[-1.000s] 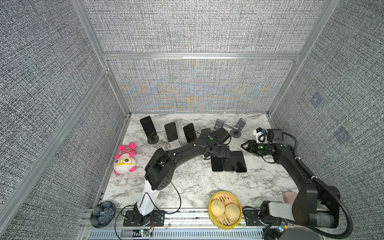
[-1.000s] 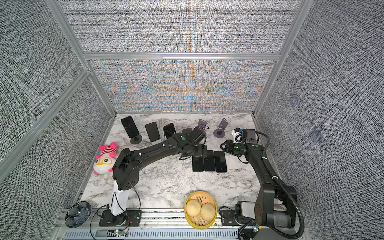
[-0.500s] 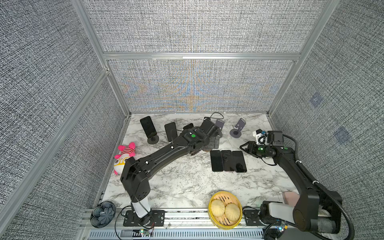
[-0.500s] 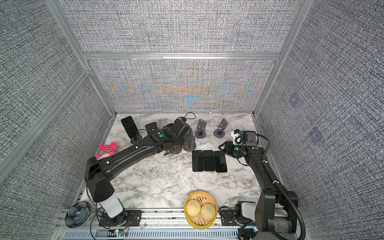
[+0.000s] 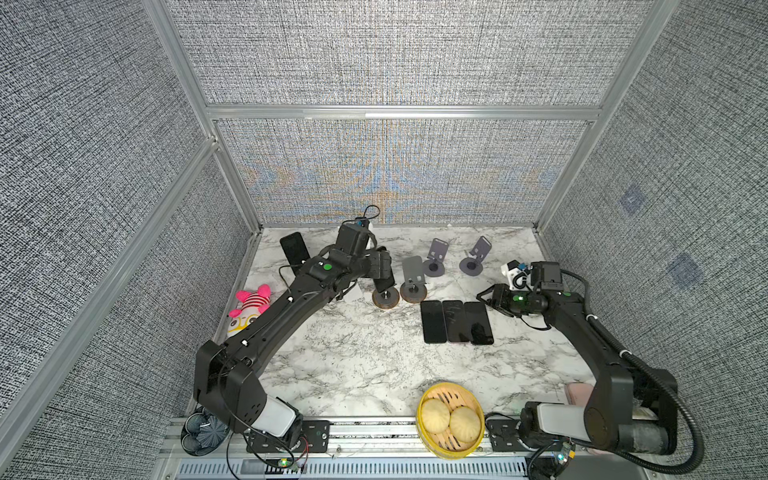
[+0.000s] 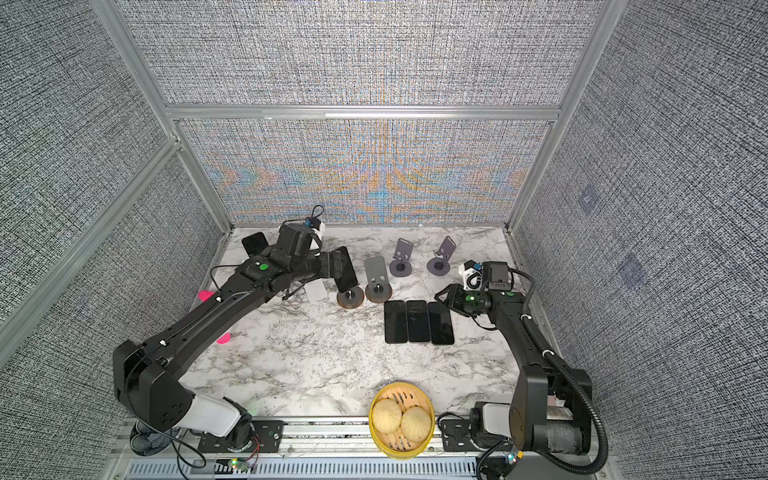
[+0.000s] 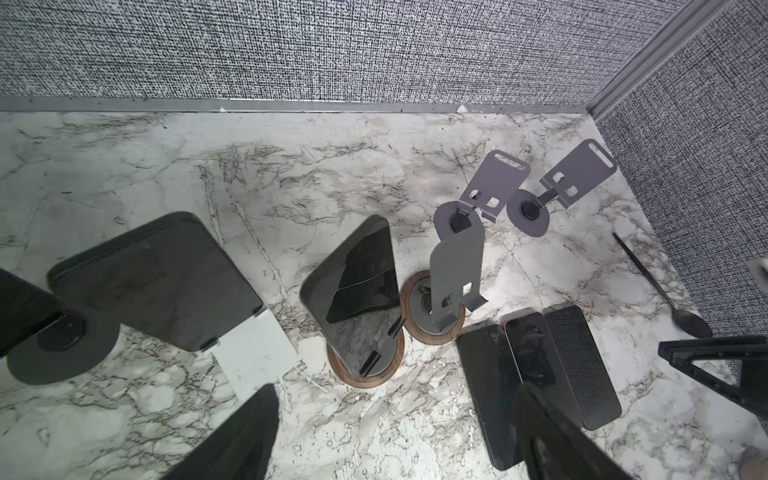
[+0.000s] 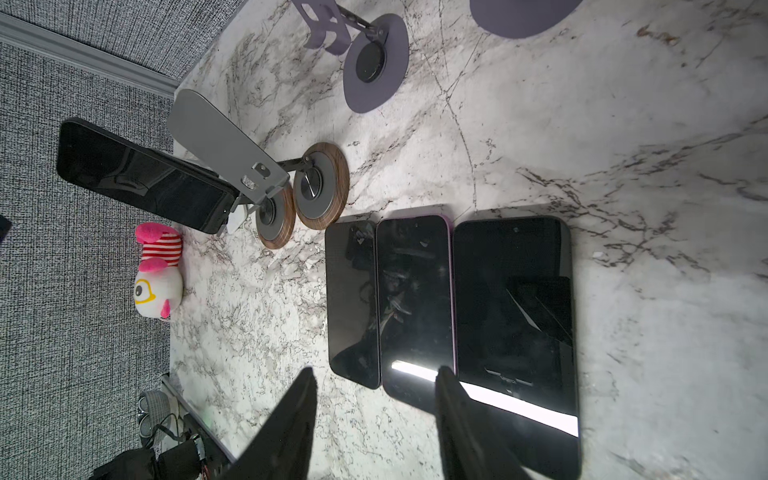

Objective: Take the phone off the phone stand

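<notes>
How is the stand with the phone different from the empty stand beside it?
The full stand holds a dark phone; the empty stand shows a bare grey plate. The full stand is nearer the left gripper; the empty stand is nearer the three flat phones. Both have round wooden-rimmed bases.

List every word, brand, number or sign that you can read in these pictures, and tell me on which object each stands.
None: no text is readable in any view.
The three flat phones have dark, blank screens.
The phone on the stand shows only reflections.
The plush toy and the bamboo steamer show no lettering.
</notes>
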Action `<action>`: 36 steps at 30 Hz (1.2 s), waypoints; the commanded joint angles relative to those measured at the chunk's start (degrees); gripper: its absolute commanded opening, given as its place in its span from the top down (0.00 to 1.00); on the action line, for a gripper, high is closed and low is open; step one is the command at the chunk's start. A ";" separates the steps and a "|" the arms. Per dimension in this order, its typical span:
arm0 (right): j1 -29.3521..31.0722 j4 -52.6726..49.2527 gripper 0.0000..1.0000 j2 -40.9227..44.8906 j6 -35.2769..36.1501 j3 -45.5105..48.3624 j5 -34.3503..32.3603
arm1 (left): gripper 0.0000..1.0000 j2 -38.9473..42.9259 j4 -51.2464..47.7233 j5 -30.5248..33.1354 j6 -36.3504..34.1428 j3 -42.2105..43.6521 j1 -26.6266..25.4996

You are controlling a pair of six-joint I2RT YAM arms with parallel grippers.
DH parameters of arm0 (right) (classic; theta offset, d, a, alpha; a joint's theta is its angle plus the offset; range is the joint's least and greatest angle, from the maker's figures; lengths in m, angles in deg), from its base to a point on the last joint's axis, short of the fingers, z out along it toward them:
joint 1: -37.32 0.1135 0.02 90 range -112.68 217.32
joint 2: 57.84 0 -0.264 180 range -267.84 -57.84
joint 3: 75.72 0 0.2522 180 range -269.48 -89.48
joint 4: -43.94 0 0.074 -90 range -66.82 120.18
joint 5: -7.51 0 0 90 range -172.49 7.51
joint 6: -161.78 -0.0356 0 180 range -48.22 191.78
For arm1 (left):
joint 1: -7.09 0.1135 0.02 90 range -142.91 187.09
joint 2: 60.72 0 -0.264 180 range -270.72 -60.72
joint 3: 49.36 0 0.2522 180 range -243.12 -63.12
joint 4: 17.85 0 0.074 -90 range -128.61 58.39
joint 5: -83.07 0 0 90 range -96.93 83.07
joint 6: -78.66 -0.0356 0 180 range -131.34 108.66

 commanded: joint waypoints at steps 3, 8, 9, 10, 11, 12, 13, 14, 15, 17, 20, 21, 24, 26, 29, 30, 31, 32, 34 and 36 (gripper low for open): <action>-0.09 0.03 0.53 0.25 0.55 -0.54 0.86 | 0.16 0.75 4.27 -4.91 -1.63 2.28 4.07; -0.05 -2.00 0.53 0.70 1.63 -1.29 0.75 | 0.30 0.21 9.13 -6.77 -1.27 5.33 5.75; -0.10 -2.22 0.53 0.63 1.75 -1.39 0.73 | 0.31 -0.06 10.44 -7.70 -1.50 5.79 5.92; -0.03 -2.43 0.53 0.62 1.79 -1.51 0.64 | 0.31 -0.42 10.91 -8.04 -1.66 5.96 5.94; -0.08 -2.66 0.52 0.64 1.71 -1.65 0.56 | 0.31 -0.96 10.93 -8.34 -1.89 5.80 5.94; -0.09 -2.82 0.53 0.68 1.78 -1.70 0.56 | 0.31 -1.38 10.96 -8.38 -2.29 5.69 6.04; -0.07 -2.97 0.53 0.65 1.87 -1.75 0.61 | 0.31 -1.74 11.13 -8.14 -2.45 5.73 6.14; -0.09 -3.34 0.53 0.64 2.09 -1.94 0.57 | 0.31 -1.91 11.47 -8.11 -2.71 5.90 6.27; -0.09 -3.75 0.53 0.61 2.41 -2.12 0.57 | 0.31 -2.22 11.89 -8.26 -2.74 6.11 6.37; -0.09 -4.14 0.53 0.53 2.66 -2.25 0.42 | 0.32 -2.67 12.79 -8.52 -2.68 6.54 6.76; -0.05 -4.30 0.53 0.16 2.67 -2.37 0.22 | 0.36 -3.21 13.39 -9.05 -2.81 6.92 7.29; -0.08 -4.25 0.53 0.07 2.65 -2.38 0.25 | 0.38 -3.47 13.18 -8.80 -3.10 6.84 7.49; -0.05 -3.99 0.53 0.08 2.56 -2.10 0.26 | 0.42 -3.94 12.99 -9.35 -3.20 6.83 8.01; -0.09 -3.82 0.53 0.05 2.42 -1.82 0.22 | 0.43 -4.13 13.41 -10.18 -3.05 7.13 8.13; -0.10 -3.46 0.53 0.04 2.12 -1.40 0.23 | 0.44 -4.33 15.58 -11.87 -3.69 8.37 8.32; -0.10 -3.37 0.53 0.07 2.13 -1.39 0.25 | 0.44 -4.63 16.09 -12.06 -4.20 8.61 8.35; -0.04 -3.45 0.52 0.00 2.09 -1.39 0.22 | 0.44 -5.00 15.97 -12.03 -4.47 8.40 8.39; -0.05 -3.63 0.52 -0.08 2.24 -1.40 0.22 | 0.44 -5.48 15.56 -12.37 -4.76 8.09 8.39; -0.10 -4.01 0.52 0.06 2.56 -1.40 0.11 | 0.45 -6.19 15.83 -13.14 -4.85 7.98 8.39; -0.08 -4.49 0.52 0.42 2.73 -1.27 -0.30 | 0.46 -6.76 16.85 -14.18 -4.76 8.07 8.39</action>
